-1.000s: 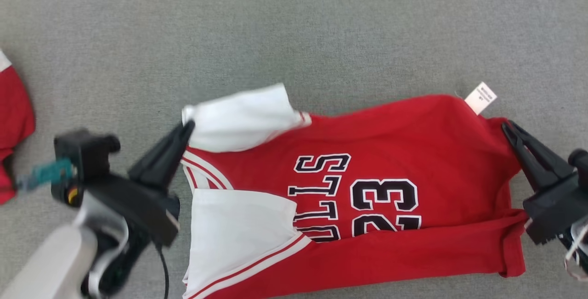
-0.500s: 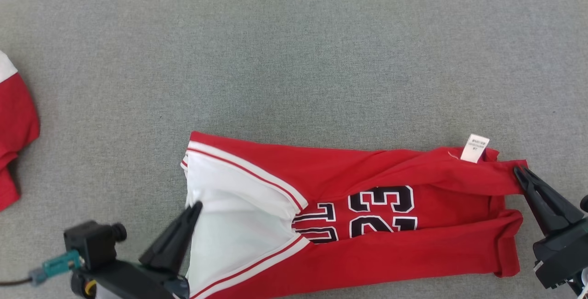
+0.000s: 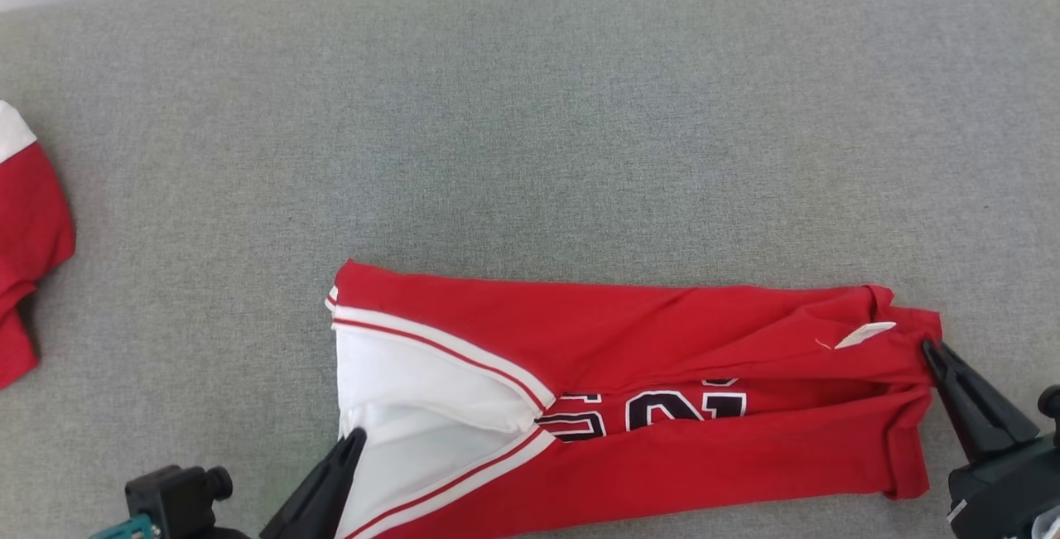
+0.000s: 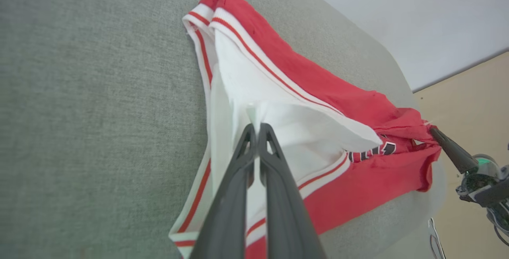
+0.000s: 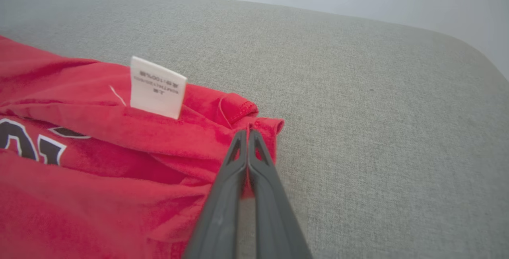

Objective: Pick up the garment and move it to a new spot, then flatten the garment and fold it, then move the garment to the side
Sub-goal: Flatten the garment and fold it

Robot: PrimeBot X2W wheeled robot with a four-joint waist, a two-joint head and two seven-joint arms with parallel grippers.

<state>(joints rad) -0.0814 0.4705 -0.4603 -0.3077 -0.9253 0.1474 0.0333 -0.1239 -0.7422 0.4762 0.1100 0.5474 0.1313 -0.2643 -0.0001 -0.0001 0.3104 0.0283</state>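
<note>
One soft red knit jersey (image 3: 662,315), with white panels and black numerals, lies folded into a long band at the near side of the grey woven counter (image 3: 530,108). Its long axis runs left to right, white end toward my left. One white rectangular tag (image 3: 865,334) sits near its right end. My left hand (image 3: 354,440) pinches the white cloth and my right hand (image 3: 932,350) pinches the red corner. One other red-and-white cloth (image 3: 33,224) lies well apart at the left.

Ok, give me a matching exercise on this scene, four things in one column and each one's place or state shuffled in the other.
1. left gripper
2. right gripper
3. care label
4. second red garment

a. at the head view's far left, apart from the jersey
b. shut on white fabric
c. on the upper red fold
d. shut on a red corner

Pairs: 1-b, 2-d, 3-c, 4-a
</note>
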